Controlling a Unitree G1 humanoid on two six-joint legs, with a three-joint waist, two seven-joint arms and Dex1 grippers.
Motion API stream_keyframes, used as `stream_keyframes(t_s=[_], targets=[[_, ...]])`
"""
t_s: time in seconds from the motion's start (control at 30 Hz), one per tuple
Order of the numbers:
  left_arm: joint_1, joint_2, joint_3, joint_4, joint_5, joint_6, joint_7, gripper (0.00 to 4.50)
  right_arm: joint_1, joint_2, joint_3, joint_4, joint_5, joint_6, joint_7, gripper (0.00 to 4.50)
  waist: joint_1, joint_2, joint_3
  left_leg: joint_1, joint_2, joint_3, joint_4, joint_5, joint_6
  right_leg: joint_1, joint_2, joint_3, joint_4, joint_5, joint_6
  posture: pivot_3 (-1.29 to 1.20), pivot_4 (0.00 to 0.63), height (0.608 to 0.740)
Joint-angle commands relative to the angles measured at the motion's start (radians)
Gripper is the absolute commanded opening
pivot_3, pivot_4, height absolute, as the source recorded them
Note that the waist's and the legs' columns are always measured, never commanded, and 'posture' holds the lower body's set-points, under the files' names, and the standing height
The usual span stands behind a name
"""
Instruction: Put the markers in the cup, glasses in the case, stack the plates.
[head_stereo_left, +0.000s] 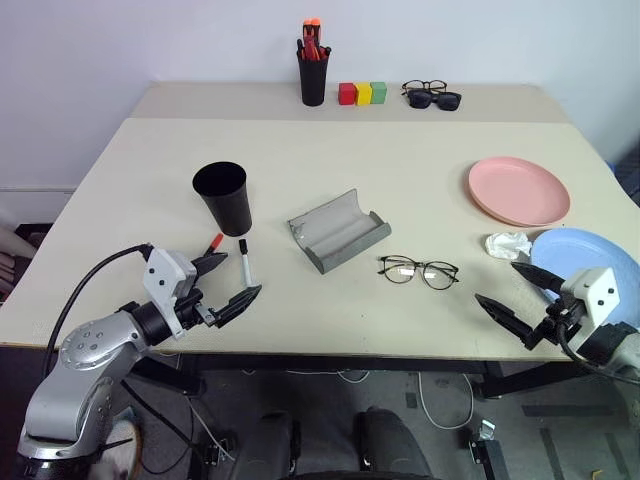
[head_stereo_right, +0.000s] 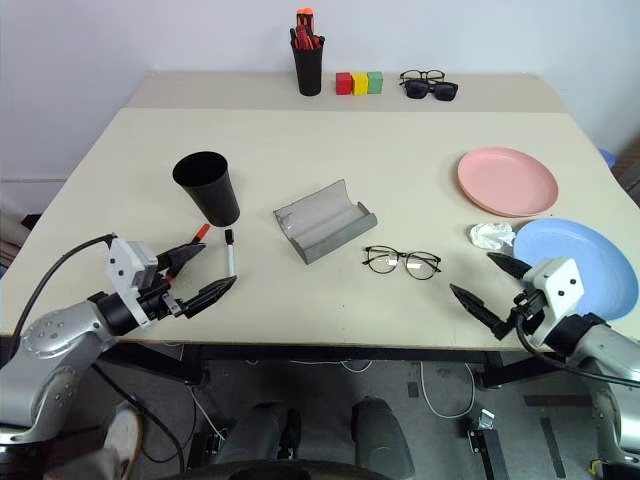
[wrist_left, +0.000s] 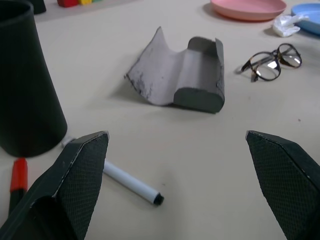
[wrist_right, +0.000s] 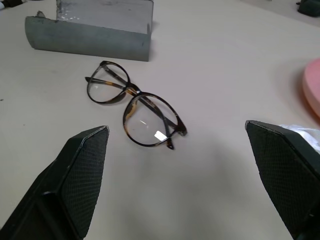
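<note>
Black-capped marker (head_stereo_left: 245, 262) lengthwise toward cup (head_stereo_left: 224, 197); cap end nearest it

Both arms: silver-grey metal shells with rounded joints, white boxy wrist housings. Left gripper (head_stereo_left: 222, 281) and right gripper (head_stereo_left: 515, 294) carry black tapered fingers (wrist_left: 75, 175) with fine cross-hatch texture. Black cable loops off left forearm.

Pen holder (head_stereo_left: 313, 78), colored blocks (head_stereo_left: 362, 93), sunglasses (head_stereo_left: 434, 99), crumpled tissue (head_stereo_left: 507, 245)
</note>
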Motion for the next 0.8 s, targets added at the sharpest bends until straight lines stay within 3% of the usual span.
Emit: stream_keyframes(t_s=[0.03,0.5,0.8], targets=[[-0.009,0.001,0.002,-0.032,-0.006,-0.007,0.000,4.50,-0.007,0.018,-0.004,-0.042,0.021,0.004,-0.023,4.47,0.000,0.000,0.000,0.000,0.000,0.000,0.000,0.000,0.000,0.000,0.000,0.000,0.000,0.000,0.000,0.00,0.150,0.740],[0.027,0.011,0.037,0.066,0.043,-0.108,-0.056,4.50,-0.015,0.066,0.054,-0.118,0.017,0.002,-0.059,4.47,-0.001,0.001,0.001,-0.004,0.000,0.000,0.000,0.000,0.000,-0.003,0.000,0.000,0.000,0.000,0.000,0.00,0.150,0.740],[0.069,0.058,0.105,0.060,0.026,-0.105,-0.078,4.50,0.012,0.014,0.058,-0.245,0.038,0.014,-0.009,4.47,0.002,0.001,0.001,-0.011,0.000,0.000,0.000,0.000,0.000,-0.010,0.000,-0.001,0.000,0.000,0.000,0.00,0.150,0.740]])
